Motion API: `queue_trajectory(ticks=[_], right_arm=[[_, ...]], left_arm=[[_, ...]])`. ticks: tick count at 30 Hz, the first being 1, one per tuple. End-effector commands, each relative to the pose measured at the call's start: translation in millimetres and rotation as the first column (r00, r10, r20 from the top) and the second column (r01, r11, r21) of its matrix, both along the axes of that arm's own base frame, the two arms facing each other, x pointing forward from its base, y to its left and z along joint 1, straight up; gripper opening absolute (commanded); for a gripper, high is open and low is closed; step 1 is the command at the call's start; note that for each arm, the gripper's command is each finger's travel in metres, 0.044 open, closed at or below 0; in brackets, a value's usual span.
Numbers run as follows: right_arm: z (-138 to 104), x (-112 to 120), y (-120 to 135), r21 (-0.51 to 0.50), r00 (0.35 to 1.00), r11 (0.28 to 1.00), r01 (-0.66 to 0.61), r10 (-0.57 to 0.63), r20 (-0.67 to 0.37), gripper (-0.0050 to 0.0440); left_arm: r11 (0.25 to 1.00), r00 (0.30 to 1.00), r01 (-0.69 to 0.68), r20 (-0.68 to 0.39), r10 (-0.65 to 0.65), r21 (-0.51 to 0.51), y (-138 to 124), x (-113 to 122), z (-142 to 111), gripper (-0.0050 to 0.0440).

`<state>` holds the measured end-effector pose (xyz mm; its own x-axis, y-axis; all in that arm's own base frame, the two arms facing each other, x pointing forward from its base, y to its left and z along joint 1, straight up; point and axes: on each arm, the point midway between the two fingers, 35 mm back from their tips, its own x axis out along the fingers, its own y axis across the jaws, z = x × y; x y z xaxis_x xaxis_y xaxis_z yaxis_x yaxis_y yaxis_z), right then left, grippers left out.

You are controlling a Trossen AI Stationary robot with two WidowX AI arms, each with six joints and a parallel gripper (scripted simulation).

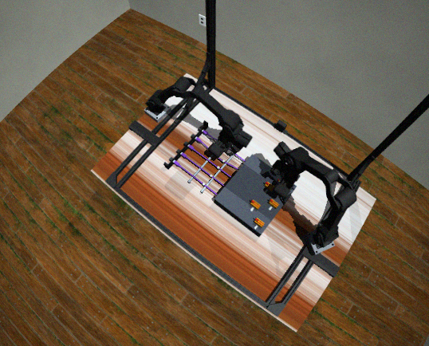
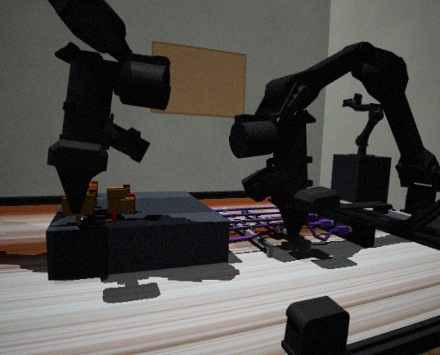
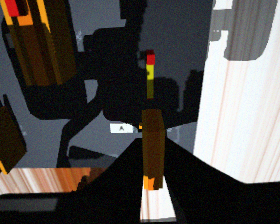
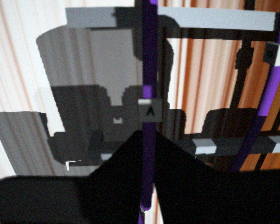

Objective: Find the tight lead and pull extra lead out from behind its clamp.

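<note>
My left gripper (image 2: 78, 213) (image 3: 151, 144) is shut on handle A, an orange handle (image 3: 153, 150) at the back corner of the dark box (image 1: 239, 183) (image 2: 168, 245). Its white label A (image 3: 121, 128) lies beside it. How far it is raised is hard to tell. My right gripper (image 2: 293, 234) (image 4: 145, 137) is shut on purple lead A (image 4: 150, 65) (image 2: 243, 238), just beside the tag A (image 4: 151, 110). Between this gripper and the black socket bar (image 1: 179, 155) the lead bows in a slack loop (image 2: 321, 238). Its plug (image 2: 343, 230) sits at the bar.
Several other orange handles, among them one handle (image 1: 255, 204) and another handle (image 1: 258, 222), stand on the box near my left gripper. Lead B (image 4: 273, 95) and more purple leads run beside lead A. Grey crossbars (image 1: 197, 171) (image 4: 216, 20) lie across the leads.
</note>
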<state>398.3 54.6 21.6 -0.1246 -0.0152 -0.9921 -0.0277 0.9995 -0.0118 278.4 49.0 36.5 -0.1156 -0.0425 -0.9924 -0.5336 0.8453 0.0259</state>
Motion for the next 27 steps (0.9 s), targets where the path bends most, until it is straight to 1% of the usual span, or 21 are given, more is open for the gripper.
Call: queue_trajectory(ticks=[1,27], right_arm=[[10,3,0,0.003,1.000,1.000,0.000,0.000,0.025,-0.0050],[10,4,1,0.004,1.000,1.000,0.000,0.000,0.031,-0.0050]], left_arm=[[1.000,0.999,0.000,0.034,0.000,0.007,1,5,6,-0.0050],[1.000,1.000,0.001,0.031,-0.001,0.005,1,5,-10,-0.0050]])
